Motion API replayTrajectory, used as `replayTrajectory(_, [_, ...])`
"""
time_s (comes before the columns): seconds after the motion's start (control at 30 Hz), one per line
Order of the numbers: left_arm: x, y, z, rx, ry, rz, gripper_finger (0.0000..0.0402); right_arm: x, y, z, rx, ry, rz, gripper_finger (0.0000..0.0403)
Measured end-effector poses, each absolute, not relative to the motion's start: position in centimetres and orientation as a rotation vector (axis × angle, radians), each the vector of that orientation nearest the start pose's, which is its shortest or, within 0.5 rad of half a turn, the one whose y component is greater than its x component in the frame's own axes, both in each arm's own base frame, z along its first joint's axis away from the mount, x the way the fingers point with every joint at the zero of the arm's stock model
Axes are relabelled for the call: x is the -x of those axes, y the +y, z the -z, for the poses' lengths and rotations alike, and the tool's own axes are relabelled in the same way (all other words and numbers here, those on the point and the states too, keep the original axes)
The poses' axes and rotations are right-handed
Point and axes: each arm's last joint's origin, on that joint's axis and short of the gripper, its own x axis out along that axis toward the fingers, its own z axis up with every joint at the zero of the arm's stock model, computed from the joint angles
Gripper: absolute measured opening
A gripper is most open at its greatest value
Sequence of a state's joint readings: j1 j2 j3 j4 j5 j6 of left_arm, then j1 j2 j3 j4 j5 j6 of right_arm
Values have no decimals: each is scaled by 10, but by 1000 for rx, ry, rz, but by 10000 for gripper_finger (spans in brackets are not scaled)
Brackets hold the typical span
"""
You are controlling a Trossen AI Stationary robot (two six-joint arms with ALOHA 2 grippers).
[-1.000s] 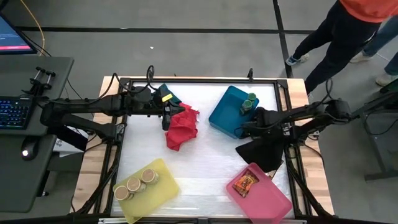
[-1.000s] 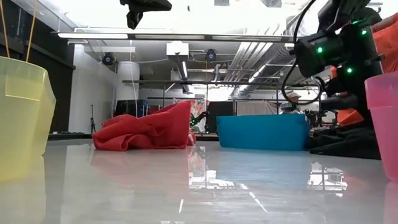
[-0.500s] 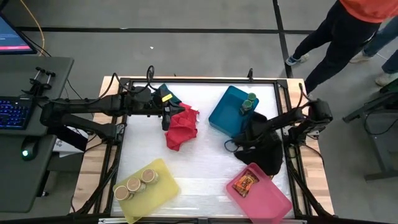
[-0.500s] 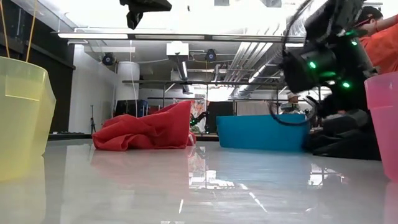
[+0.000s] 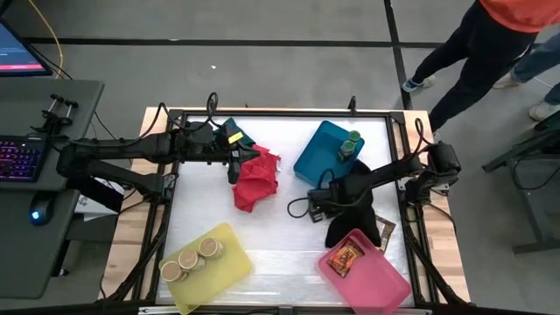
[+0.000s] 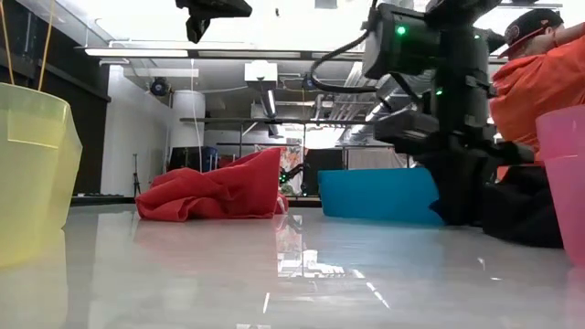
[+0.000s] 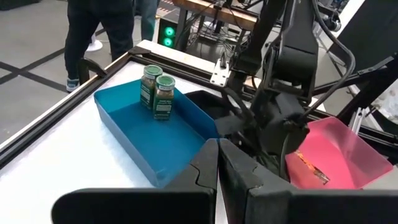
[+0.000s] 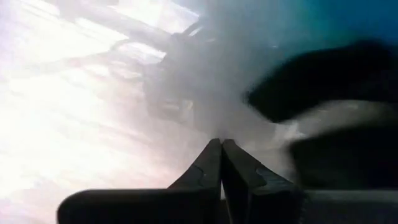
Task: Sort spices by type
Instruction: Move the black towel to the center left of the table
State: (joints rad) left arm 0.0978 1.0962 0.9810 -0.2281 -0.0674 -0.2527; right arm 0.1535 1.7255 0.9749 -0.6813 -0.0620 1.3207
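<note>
Swinging left with the black cloth (image 5: 354,229), the right gripper (image 5: 308,210) now hangs with fingers pinched on it; what looks like a brown packet (image 5: 386,231) lies uncovered to its right, beside the pink tray (image 5: 385,284).

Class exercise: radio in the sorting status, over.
Both grippers shut, left empty. Right gripper holds black cloth; packet outside pink tray, beside it.

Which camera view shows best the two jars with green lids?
The left wrist view: the green-lidded jars stand side by side, labels visible, in the blue tray. The high view shows them small from above; low and right wrist views show none.
</note>
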Motion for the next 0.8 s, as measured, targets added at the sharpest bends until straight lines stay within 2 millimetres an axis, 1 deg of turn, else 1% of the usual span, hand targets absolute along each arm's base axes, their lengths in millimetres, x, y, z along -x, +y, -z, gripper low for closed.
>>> replayTrajectory(0.2, [-239,25,-337,255,323,-207,0,-306,52,-130,-1095,1282,708,0])
replayTrajectory(0.27, [-239,25,-337,254,323,-207,0,-314,55,-131,-1102,1259,686,0])
replayTrajectory(0.37, [-239,25,-337,254,323,-207,0,-325,58,-141,-1044,1235,598,0])
replayTrajectory(0.43, [-239,26,-337,253,323,-210,0,-334,59,-158,-1010,1200,535,0])
replayTrajectory(0.47, [-239,26,-337,252,323,-216,0,-334,59,-169,-988,1194,511,0])
replayTrajectory(0.53, [-239,26,-337,251,322,-223,0,-331,58,-189,-942,1194,500,0])
replayTrajectory(0.6, [-239,26,-337,251,322,-224,0,-322,57,-200,-893,1218,558,0])
replayTrajectory(0.73, [-239,26,-337,252,327,-225,0,-291,52,-221,-811,1286,729,0])
replayTrajectory(0.8, [-239,26,-337,256,325,-226,0,-272,50,-224,-773,1348,827,0])
